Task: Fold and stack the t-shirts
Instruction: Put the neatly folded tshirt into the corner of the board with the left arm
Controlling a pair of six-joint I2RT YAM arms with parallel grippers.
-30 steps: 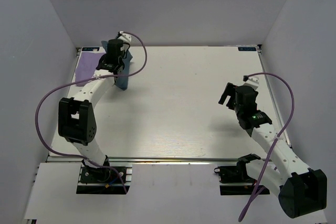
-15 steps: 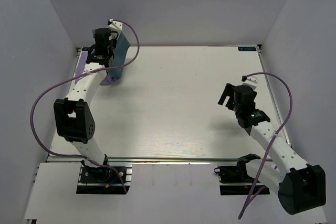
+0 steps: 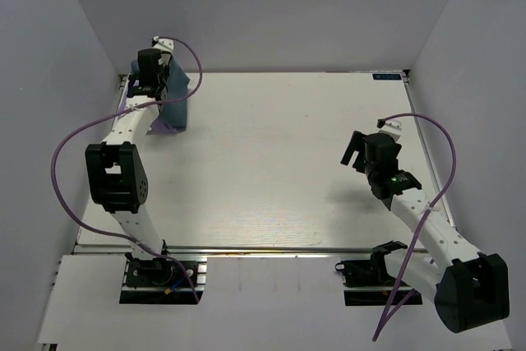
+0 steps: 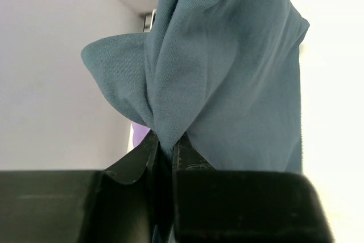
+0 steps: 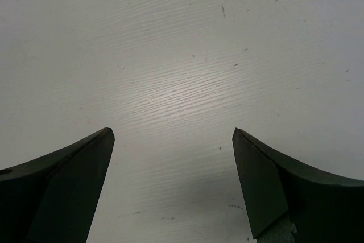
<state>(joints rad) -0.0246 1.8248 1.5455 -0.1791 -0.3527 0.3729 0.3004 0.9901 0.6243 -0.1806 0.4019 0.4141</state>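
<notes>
**Top external view: left arm laying the teal t-shirt onto the lavender one at the far-left corner**

The table (image 3: 279, 162) is carrying both garments at its far-left corner. The left arm (image 3: 131, 133) is reaching to that corner, while the right arm (image 3: 419, 219) is waiting over the right half, well apart from the cloth.

The teal t-shirt (image 3: 176, 98) is hanging bunched from the left gripper (image 4: 165, 147), raised above the surface with its lower edge draping down. The lavender t-shirt (image 3: 164, 127) is lying beneath and beside it; only a small patch is showing, and whether it is folded cannot be told.

In the left wrist view, the left gripper's jaws are pinching a gathered ridge of teal fabric. In the right wrist view, the right gripper (image 5: 172, 133) is hovering with its jaws spread wide, holding nothing.

Judged step: the teal shirt is being placed onto the pile, so stacking is under way and the task is at a late stage.

Next move, as a judgement: the left arm is needing to lay the shirt down on the lavender one and let go. The right gripper is needing only to stay where it is.
</notes>
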